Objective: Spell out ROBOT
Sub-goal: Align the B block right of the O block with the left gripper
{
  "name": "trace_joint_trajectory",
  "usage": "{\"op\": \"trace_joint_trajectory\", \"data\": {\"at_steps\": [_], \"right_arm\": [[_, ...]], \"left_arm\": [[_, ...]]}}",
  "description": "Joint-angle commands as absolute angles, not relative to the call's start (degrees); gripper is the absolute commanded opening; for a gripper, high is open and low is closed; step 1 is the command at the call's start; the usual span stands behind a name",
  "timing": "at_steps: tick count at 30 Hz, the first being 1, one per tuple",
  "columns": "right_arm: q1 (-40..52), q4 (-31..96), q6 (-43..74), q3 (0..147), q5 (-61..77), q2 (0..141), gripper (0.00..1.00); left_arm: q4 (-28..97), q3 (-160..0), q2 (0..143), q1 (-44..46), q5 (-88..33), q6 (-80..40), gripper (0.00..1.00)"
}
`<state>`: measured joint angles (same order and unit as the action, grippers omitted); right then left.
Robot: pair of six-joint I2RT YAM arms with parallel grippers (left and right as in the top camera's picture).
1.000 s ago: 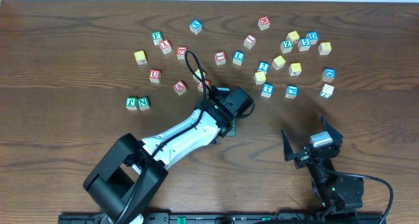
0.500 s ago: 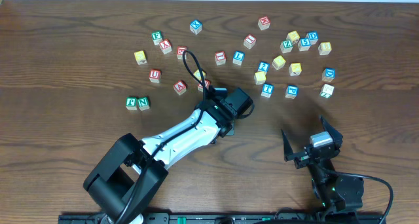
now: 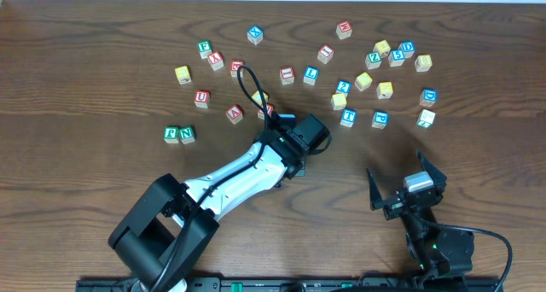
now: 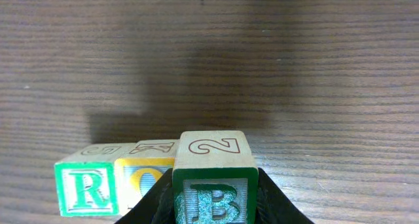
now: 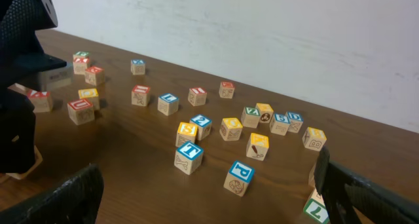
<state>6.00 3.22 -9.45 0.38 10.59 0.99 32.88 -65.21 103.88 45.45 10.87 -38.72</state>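
In the left wrist view my left gripper is shut on the green-lettered B cube. It holds the cube just right of a yellow-faced O cube and a green-lettered R cube, which stand in a row on the table. From overhead the left gripper hides these three cubes. The blue-lettered T cube stands among the loose cubes and shows in the right wrist view. My right gripper is open and empty near the front edge; in its own view nothing lies between the fingers.
Green F and N cubes stand at the left. Red-lettered cubes lie behind the left gripper. Several yellow and blue cubes are scattered at the back right. A blue P cube lies near the right gripper.
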Motion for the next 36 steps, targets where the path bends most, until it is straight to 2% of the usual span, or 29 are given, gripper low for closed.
{"op": "trace_joint_trajectory", "data": {"at_steps": [1, 8, 36], "right_arm": [[5.56, 3.46, -8.82, 0.32, 10.68, 0.67, 0.99], [5.56, 3.46, -8.82, 0.32, 10.7, 0.67, 0.99], [5.56, 3.46, -8.82, 0.32, 10.68, 0.67, 0.99]], "left_arm": [[32.56, -64.6, 104.49, 45.47, 10.74, -36.93, 0.11], [32.12, -64.6, 104.49, 45.58, 7.46, -35.64, 0.11], [31.86, -64.55, 107.22, 46.85, 6.85, -38.87, 0.11]]}}
